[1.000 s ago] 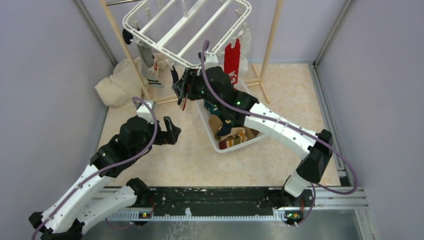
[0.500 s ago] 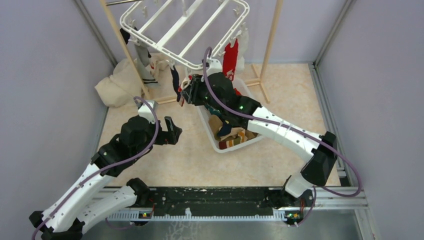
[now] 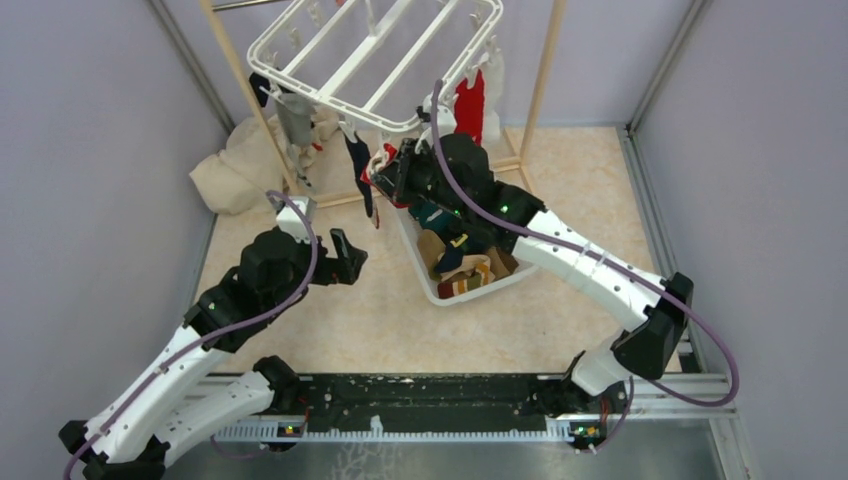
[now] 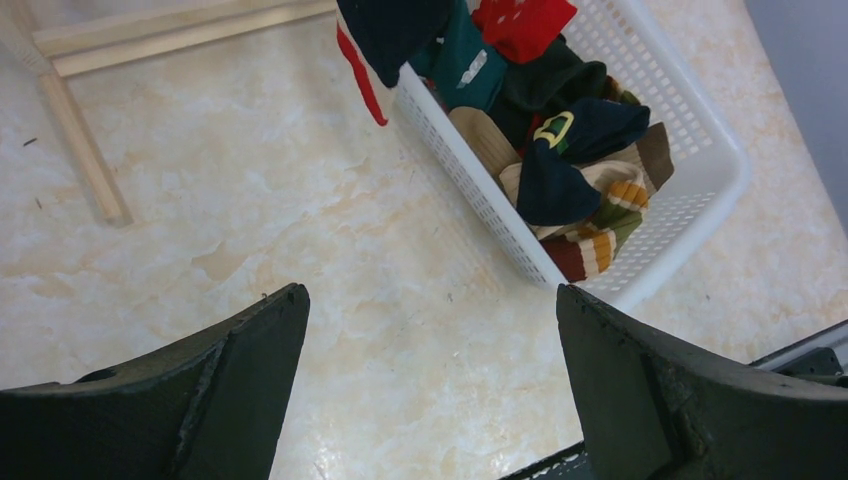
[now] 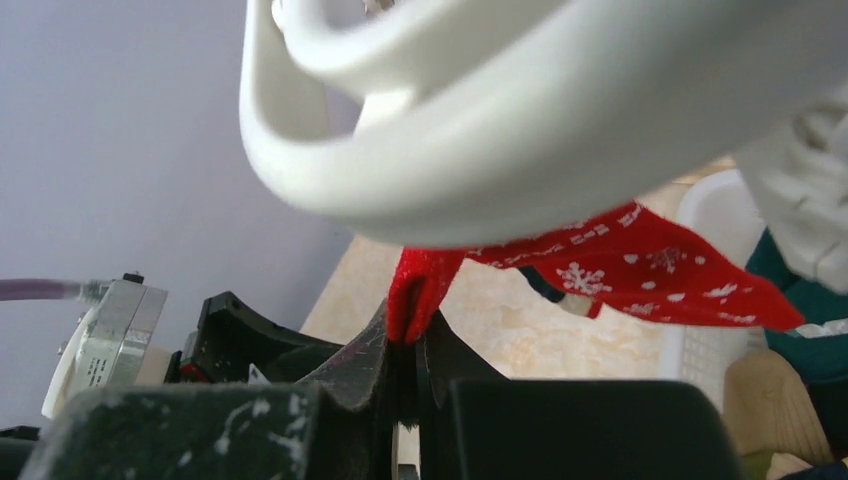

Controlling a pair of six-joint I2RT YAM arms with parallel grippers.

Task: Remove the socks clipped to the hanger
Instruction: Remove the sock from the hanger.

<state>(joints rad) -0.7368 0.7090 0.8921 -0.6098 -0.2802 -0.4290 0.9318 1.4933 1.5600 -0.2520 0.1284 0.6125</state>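
Observation:
The white hanger (image 3: 370, 60) hangs at the back with socks clipped along its edges: a grey one (image 3: 293, 118), a dark navy one (image 3: 358, 165) and a red one (image 3: 468, 100). My right gripper (image 3: 388, 178) is just under the hanger's near edge. In the right wrist view it (image 5: 410, 335) is shut on the tip of a red snowflake sock (image 5: 620, 270), which stretches away under the hanger frame (image 5: 500, 130). My left gripper (image 3: 345, 260) hovers over the floor, left of the basket, and its jaws (image 4: 430, 292) stand wide open with nothing between them.
A white slatted basket (image 3: 455, 292) holding several loose socks sits under my right arm and also shows in the left wrist view (image 4: 700, 190). Wooden poles (image 3: 540, 80) hold the hanger up. A beige cloth heap (image 3: 235, 165) lies at the back left.
My right gripper has closed on the red snowflake sock and shifted right. The hanger has swung back and to the right. The left arm has stayed put.

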